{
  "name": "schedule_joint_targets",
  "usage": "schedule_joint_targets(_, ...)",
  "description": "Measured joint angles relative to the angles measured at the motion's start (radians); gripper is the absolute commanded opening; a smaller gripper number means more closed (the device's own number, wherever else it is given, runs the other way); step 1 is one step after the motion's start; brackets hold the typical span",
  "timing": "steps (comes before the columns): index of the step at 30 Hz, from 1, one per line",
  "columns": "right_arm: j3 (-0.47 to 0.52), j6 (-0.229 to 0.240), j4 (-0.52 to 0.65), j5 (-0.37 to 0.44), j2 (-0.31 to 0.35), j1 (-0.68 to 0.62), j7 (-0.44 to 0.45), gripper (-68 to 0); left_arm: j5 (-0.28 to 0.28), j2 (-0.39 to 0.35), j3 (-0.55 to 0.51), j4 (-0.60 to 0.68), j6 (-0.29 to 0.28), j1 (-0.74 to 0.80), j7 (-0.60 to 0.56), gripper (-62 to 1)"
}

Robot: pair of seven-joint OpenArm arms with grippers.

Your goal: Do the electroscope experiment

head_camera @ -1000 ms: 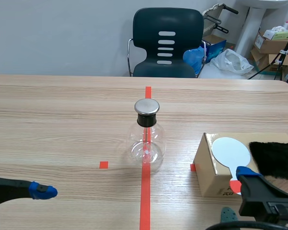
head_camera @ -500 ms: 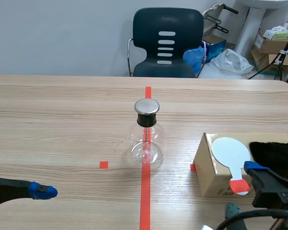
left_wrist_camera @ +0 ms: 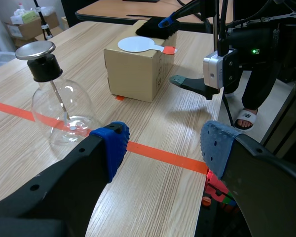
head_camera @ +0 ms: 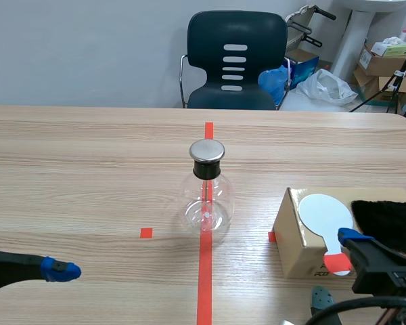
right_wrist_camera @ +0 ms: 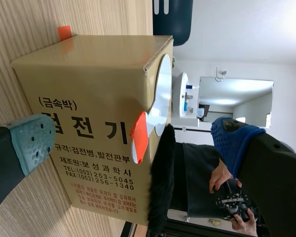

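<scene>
Right wrist view: the white paddle (right_wrist_camera: 160,94) lies flat on top of the cardboard box (right_wrist_camera: 89,163), with its red handle (right_wrist_camera: 139,136) overhanging the box's robot-side face. The paddle's long axis runs from that handle away from the robot. The right gripper (right_wrist_camera: 133,138) has its fingers apart and empty, the handle directly ahead between them. This arm is judged much the nearer. Black fur (right_wrist_camera: 160,182) rests on the box beside the paddle. The box stands near the desk's right edge. The electroscope flask (head_camera: 206,196) stands upright mid-desk on the tape line. The left gripper (left_wrist_camera: 165,143), fingers apart and empty, sits toward the desk's near-left corner. Box print reads "(금속박) 검전기".
</scene>
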Motion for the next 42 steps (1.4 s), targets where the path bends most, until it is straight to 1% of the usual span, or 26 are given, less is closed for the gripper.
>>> schedule_joint_targets(2,0.000,0.000,0.000,0.001,0.000,0.000,0.000,-1.8,0.000,0.000,0.000,0.000,0.000,0.000,0.000,-26.2)
schedule_joint_targets(3,0.000,0.000,0.000,0.001,0.000,0.000,0.000,-4.0,0.000,0.000,0.000,0.000,0.000,0.000,0.000,-26.2)
schedule_joint_targets(6,0.000,0.000,0.000,0.001,0.000,0.000,0.000,-14.2,0.000,0.000,0.000,0.000,0.000,0.000,0.000,-26.2)
schedule_joint_targets(8,0.000,0.000,0.000,0.001,0.000,0.000,0.000,-19.5,0.000,0.000,0.000,0.000,0.000,0.000,0.000,-26.2)
schedule_joint_targets(10,0.000,0.000,0.000,0.001,0.000,0.000,0.000,-21.9,0.000,0.000,0.000,0.000,0.000,0.000,0.000,-26.2)
schedule_joint_targets(14,0.000,0.000,0.000,0.001,0.000,0.000,-0.004,-22.3,0.000,0.000,0.000,0.000,0.000,0.000,0.000,-26.2)
schedule_joint_targets(15,0.003,0.000,0.000,0.001,0.000,0.000,-0.003,-23.8,0.000,0.000,0.000,0.000,0.000,0.000,0.000,-26.2)
schedule_joint_targets(19,0.021,0.000,0.008,0.002,0.000,0.000,-0.004,-33.5,0.000,0.000,0.000,0.000,0.000,0.000,0.000,-26.2)
schedule_joint_targets(30,0.021,0.000,0.009,0.000,0.000,0.000,-0.004,-58.7,0.000,0.000,0.000,0.000,0.000,0.000,0.000,-26.2)
schedule_joint_targets(33,0.021,0.000,0.009,0.000,0.000,0.000,-0.004,-66.9,0.000,0.000,0.000,0.000,0.000,0.000,0.000,-26.2)
schedule_joint_targets(42,0.021,-0.005,0.010,-0.002,0.000,0.000,-0.004,-66.5,0.000,0.000,0.000,0.000,0.000,0.000,0.000,-26.2)
